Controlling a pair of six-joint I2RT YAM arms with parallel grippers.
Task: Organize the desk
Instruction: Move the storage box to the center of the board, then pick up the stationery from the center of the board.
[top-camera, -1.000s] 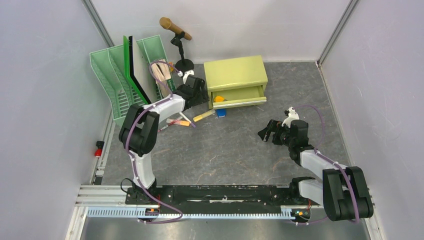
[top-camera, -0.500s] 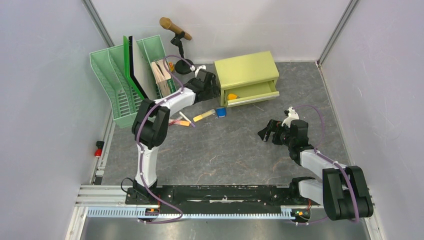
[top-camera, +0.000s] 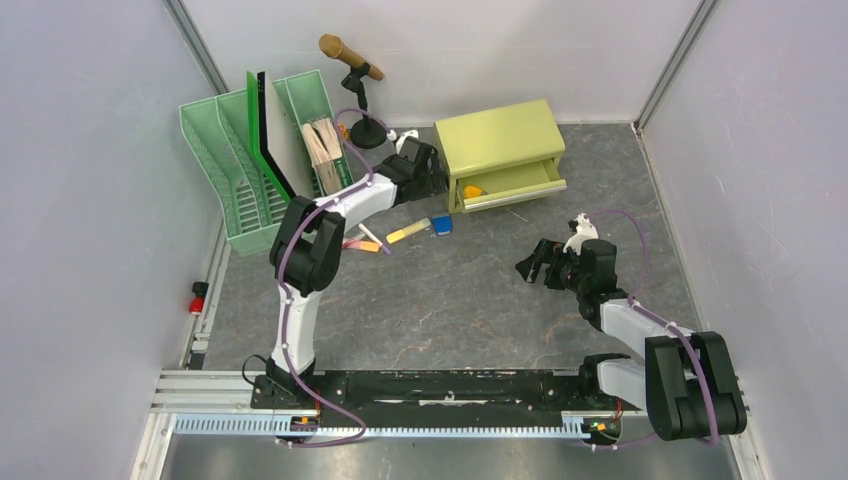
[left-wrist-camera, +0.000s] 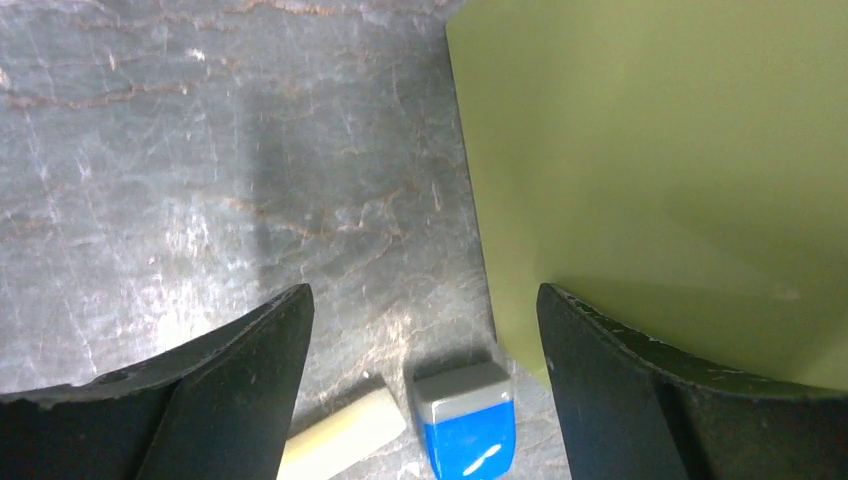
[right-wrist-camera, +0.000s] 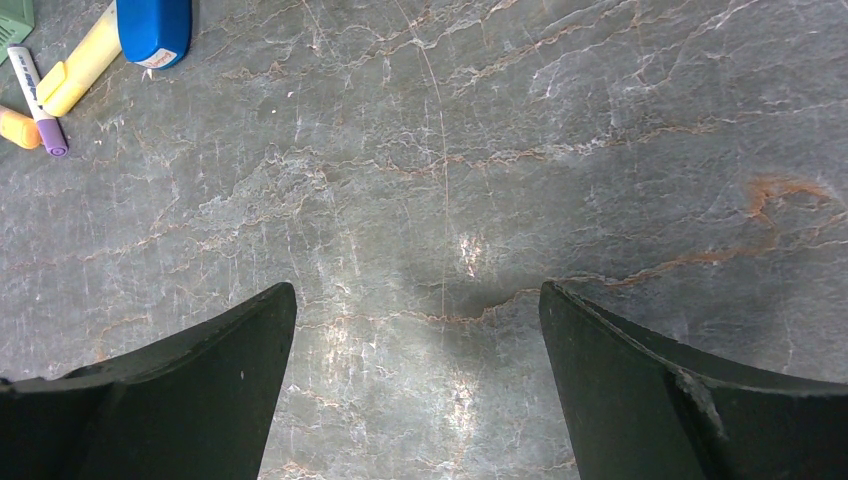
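We see the desk (top-camera: 450, 310), a flat dark grey top veined like stone, filling the floor between pale walls (top-camera: 90, 150). At its back stands a boxy yellow-green cabinet (top-camera: 497, 140) with one drawer (top-camera: 510, 185) pulled out and a small orange thing (top-camera: 472, 190) inside. On the left, a green slotted file rack (top-camera: 225, 160) holds upright boards (top-camera: 275, 140). The left gripper (left-wrist-camera: 422, 300), fingers spread, is beside the cabinet, above a blue eraser (left-wrist-camera: 465, 435). The right gripper (right-wrist-camera: 417, 295), fingers apart, hangs over bare desk.
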